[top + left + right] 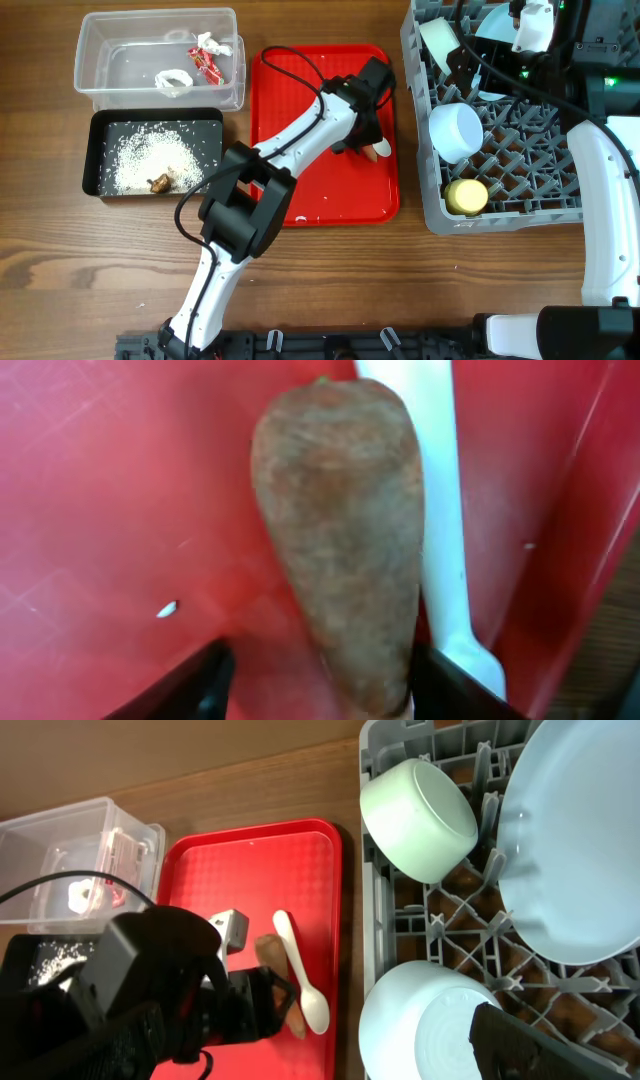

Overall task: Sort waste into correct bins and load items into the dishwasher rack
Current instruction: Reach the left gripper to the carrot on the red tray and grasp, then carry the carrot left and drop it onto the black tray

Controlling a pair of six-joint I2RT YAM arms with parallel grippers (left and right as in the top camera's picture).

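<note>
Left wrist view: left end effector (320,685) astride the carrot (335,540) on the red tray (100,480).
Its fingers (205,680) stood spread at either side of the carrot's near end, with a gap on one side and no firm pinch. The carrot lay just beside the spoon (440,510), close to the tray's edge. The right end effector (525,30) hung over the rack (430,215), spread and empty. The rack held two bowls (420,815) (420,1020), the plate (570,850) and the cup (465,196). On the counter (40,270), the tub (90,60) held the wrapper (207,60) and a scrap (172,80). The black tray (95,180) held rice (150,160) and a brown bit (160,183).
</note>
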